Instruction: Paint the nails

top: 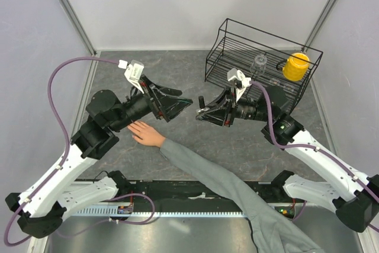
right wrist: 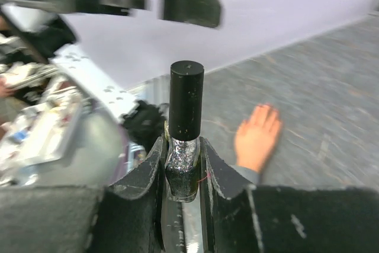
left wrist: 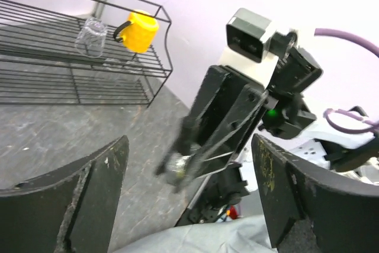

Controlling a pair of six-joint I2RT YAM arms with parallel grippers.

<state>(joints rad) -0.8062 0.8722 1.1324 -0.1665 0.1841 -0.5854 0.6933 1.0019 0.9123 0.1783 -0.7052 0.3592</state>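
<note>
While the top view shows only a dark speck at the right gripper (top: 201, 111), the right wrist view makes it plain: a bottle (right wrist: 183, 146) clamped between both fingers, its black cap (right wrist: 186, 99) sticking out past them. Seen from its own wrist, the left gripper (left wrist: 189, 194) stands wide and holds nothing, facing the bottle. The hand (top: 144, 133) lies flat on the table (top: 237, 146) near the left arm, well apart from the bottle; its nails are too small and blurred to make out.

black wire rack (top: 228, 57) at far right; yellow mug (top: 295, 66) and clear glass (top: 259, 63) inside
</note>
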